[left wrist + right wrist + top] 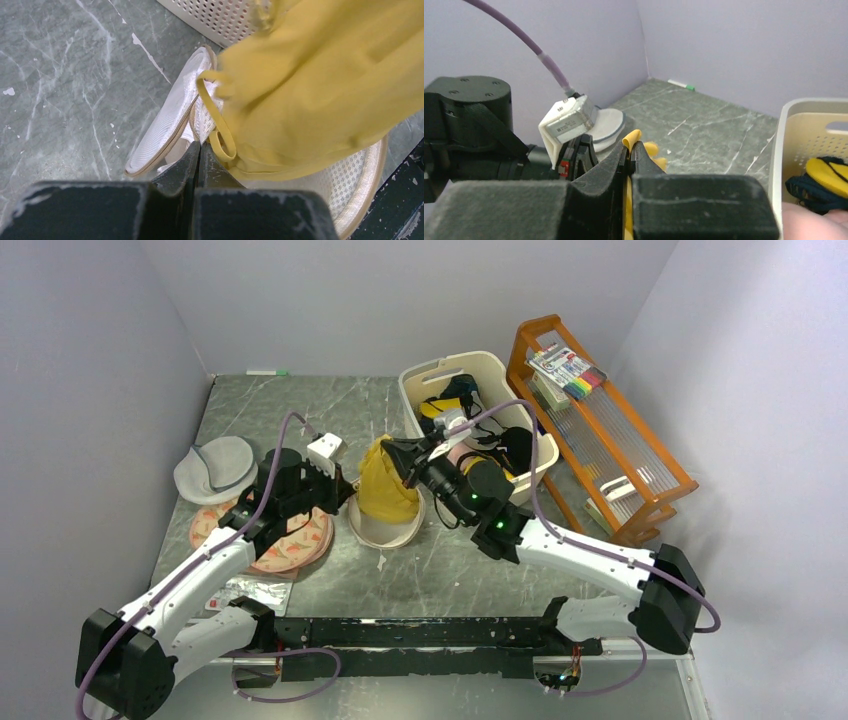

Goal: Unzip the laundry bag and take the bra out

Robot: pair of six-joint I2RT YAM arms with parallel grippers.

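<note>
The cream-white mesh laundry bag [385, 533] lies open on the table, its lid flap [167, 120] folded up off the base [355, 175]. The mustard-yellow bra [386, 485] hangs above it, its lower edge still in the bag. My right gripper [402, 456] is shut on the bra's top, and yellow cloth [634, 136] sticks out between the fingertips in the right wrist view [629, 146]. My left gripper [343, 498] is shut on the bag's mesh edge at its left rim [200, 145]. The bra [310, 85] fills the right of the left wrist view.
A round pink bag with orange shapes [290, 545] and a grey round bag [215, 468] lie at the left. A cream basket [428, 375] of clothes stands behind the right gripper, with an orange wooden rack [640, 455] to its right. A foil packet [245, 590] lies near the front.
</note>
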